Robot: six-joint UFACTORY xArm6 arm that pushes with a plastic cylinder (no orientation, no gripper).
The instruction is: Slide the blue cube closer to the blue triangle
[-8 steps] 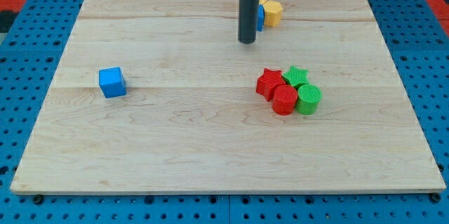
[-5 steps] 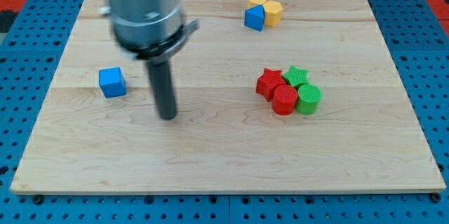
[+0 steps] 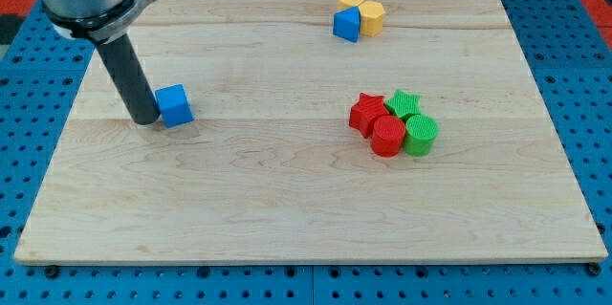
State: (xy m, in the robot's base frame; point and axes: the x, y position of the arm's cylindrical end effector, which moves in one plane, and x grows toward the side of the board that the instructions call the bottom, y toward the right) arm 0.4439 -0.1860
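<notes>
The blue cube [image 3: 175,106] sits on the wooden board [image 3: 287,200] at the view's left. My tip [image 3: 145,120] touches the cube's left side. The blue triangle [image 3: 347,24] lies near the view's top, right of centre, far from the cube. It touches two yellow blocks.
A yellow heart-like block [image 3: 351,0] and a yellow hexagon [image 3: 372,17] sit against the blue triangle. A red star [image 3: 365,113], a red cylinder [image 3: 388,137], a green star [image 3: 404,105] and a green cylinder [image 3: 421,135] cluster at the right of centre.
My tip swung from the top centre past the board's middle to the cube's left side. The blue cube has shifted a little to the right.
</notes>
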